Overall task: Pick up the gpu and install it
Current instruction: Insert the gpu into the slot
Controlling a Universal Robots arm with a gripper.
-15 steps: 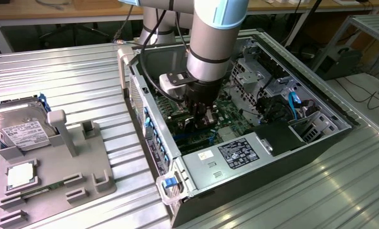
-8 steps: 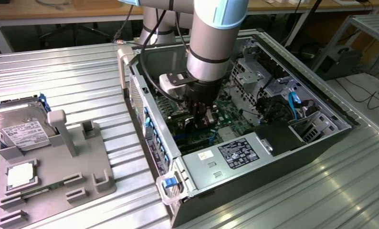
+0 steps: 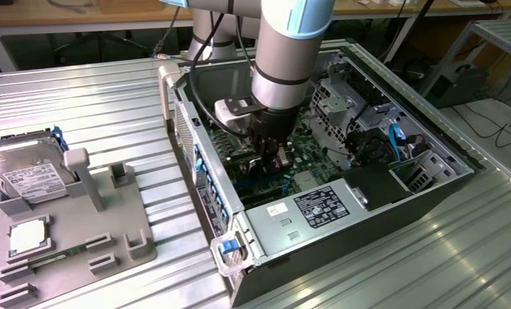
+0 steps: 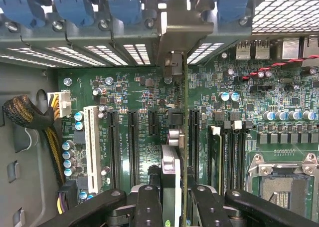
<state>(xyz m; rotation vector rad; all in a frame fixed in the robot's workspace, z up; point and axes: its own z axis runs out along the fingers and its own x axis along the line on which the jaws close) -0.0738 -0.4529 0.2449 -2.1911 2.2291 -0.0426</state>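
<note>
My fingers (image 4: 149, 209) are partly closed and pinching the graphics card (image 4: 185, 102) across its two faces. One pad sits on the side with the cooler (image 4: 169, 182), the other on the bare back of the board. The card stands on edge inside the open computer case (image 3: 461, 168), over the green main board (image 4: 124, 87). It lines up with a long black slot (image 4: 193, 147), and its metal end bracket (image 4: 178, 30) is up against the row of rear openings. I cannot tell whether its lower edge is already in the slot.

It looks light and stiff — a thin board that won't flex much but won't forgive twisting either. The small soldered parts and the contact edge are the delicate bits. I judge the cooler and the flat back to be the safe places to grip, near the middle so it doesn't tip. The bracket is slick metal — a poor hold.

Outside the case, a hard drive (image 3: 28, 175) rests in a grey holder (image 3: 122, 225) on the ribbed worktop (image 3: 92, 96).
</note>
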